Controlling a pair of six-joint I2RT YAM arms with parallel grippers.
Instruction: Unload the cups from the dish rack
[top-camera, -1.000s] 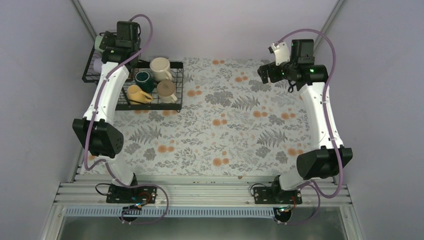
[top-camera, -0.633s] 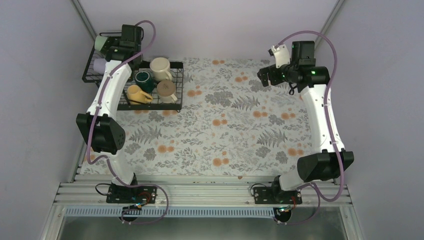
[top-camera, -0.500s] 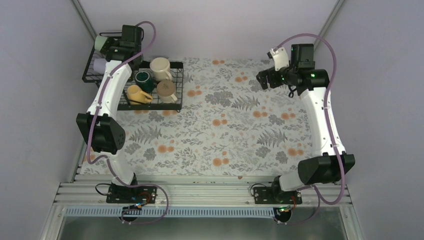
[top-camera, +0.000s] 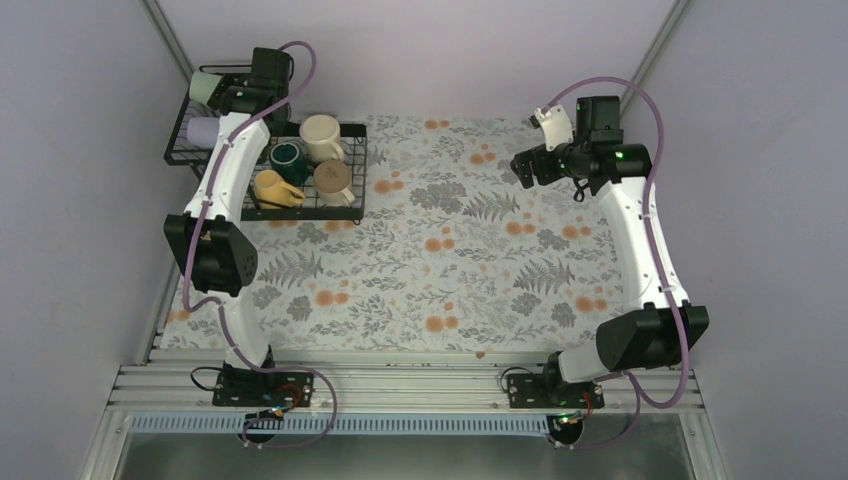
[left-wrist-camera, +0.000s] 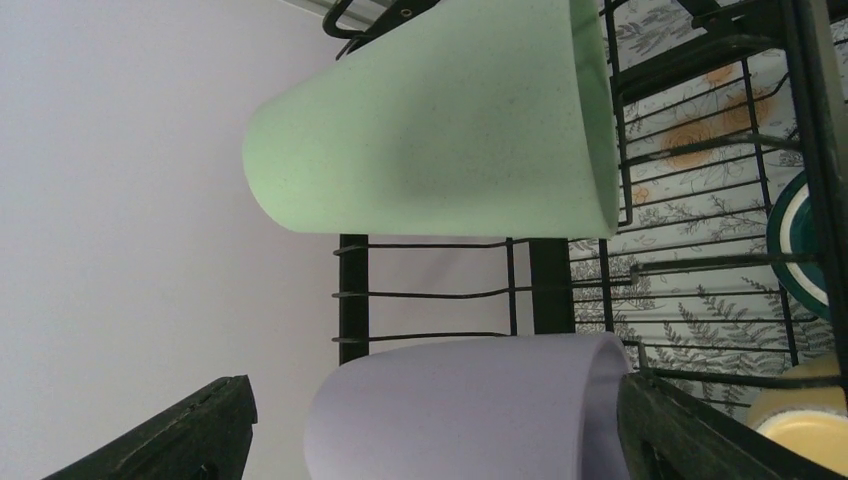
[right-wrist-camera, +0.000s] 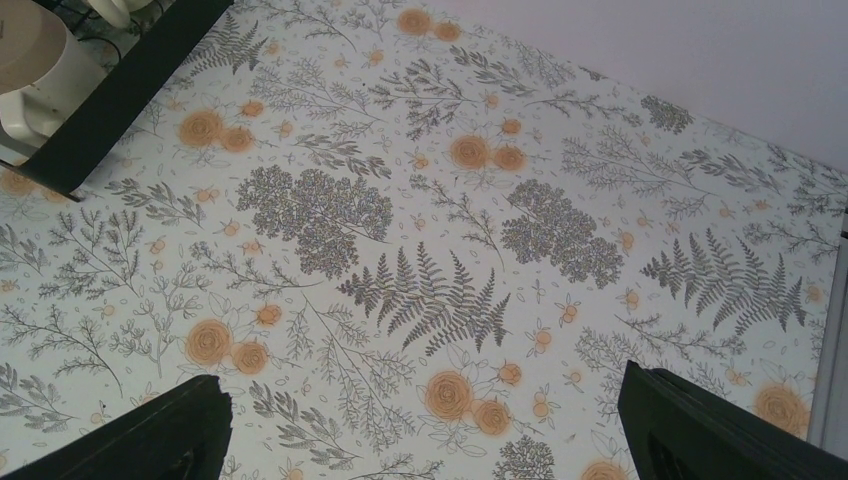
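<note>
Left gripper (left-wrist-camera: 436, 442) spread wide, aimed at lavender tumbler (left-wrist-camera: 465, 390) lying in dish rack (left-wrist-camera: 541, 270), likely lining up a grasp. Right gripper (right-wrist-camera: 422, 430) open, empty, hovering aside.

From above, the left arm (top-camera: 225, 165) hides part of the rack (top-camera: 310, 212) and much of the lavender cup (top-camera: 200, 130). The left wrist view cuts that cup off at the bottom and the teal mug (left-wrist-camera: 797, 240) at the right. The right wrist view shows only a corner of a cream mug (right-wrist-camera: 35, 60).

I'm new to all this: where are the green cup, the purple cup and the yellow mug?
green cup (left-wrist-camera: 430, 120), left wrist view, middle of its side
purple cup (left-wrist-camera: 460, 410), left wrist view, middle of its side
yellow mug (top-camera: 268, 186), overhead view, its body
</note>
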